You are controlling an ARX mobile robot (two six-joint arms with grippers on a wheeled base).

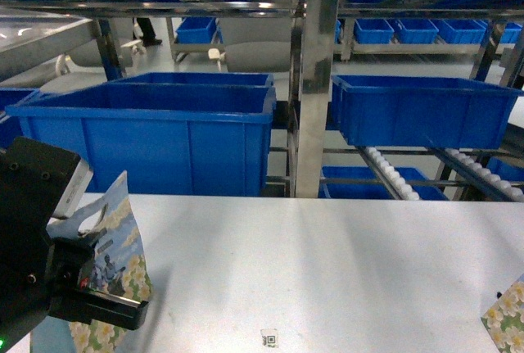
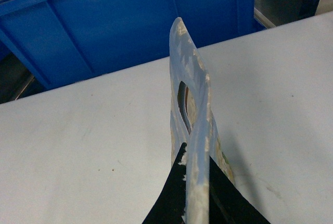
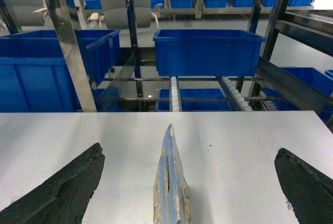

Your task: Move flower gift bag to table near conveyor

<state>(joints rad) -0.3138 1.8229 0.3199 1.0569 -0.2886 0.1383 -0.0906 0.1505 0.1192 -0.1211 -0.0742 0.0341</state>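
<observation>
No readable text

Only a small QR-code sticker (image 1: 269,337) lies on the table (image 1: 344,263); it is too small to read.

One flower gift bag (image 1: 110,263) is placed at the table's (image 1: 327,271) near left, another (image 1: 506,316) at its near right; the conveyor (image 1: 393,174) is set beyond the far edge.

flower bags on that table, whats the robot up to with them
The left gripper is shut on a flower gift bag, holding it upright at the table in front of the conveyor. The right gripper is open, with a second bag standing between its fingers.
</observation>
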